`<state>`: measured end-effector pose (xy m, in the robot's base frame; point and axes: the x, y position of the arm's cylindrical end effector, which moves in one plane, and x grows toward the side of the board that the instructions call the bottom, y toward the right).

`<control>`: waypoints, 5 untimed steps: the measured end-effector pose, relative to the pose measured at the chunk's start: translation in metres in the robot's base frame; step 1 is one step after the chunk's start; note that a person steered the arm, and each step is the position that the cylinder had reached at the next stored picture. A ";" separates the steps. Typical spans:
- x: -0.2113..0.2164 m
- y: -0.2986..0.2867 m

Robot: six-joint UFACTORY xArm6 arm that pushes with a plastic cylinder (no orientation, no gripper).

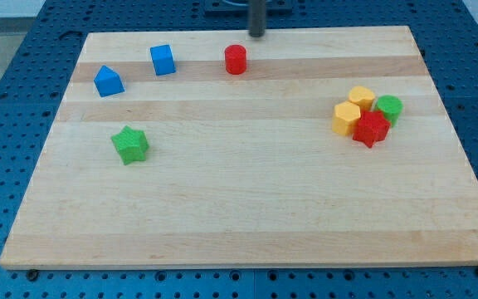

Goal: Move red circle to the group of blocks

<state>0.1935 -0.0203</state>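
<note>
The red circle [236, 60] is seen near the wooden surface's [247, 208] top edge, just below my tip [256, 35], well apart from the group at right. No hand is fitted.

Tip [256, 35] at view's top, just above red circle [236, 60]. Blue cube [163, 60], blue block [108, 81], green star [129, 144] leftward. Cluster right: yellow blocks [361, 97] [347, 118], red star [371, 129], green circle [388, 108] touching.
</note>
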 end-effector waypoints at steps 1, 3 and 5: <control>0.019 -0.083; 0.062 -0.115; 0.043 -0.087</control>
<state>0.2361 -0.1068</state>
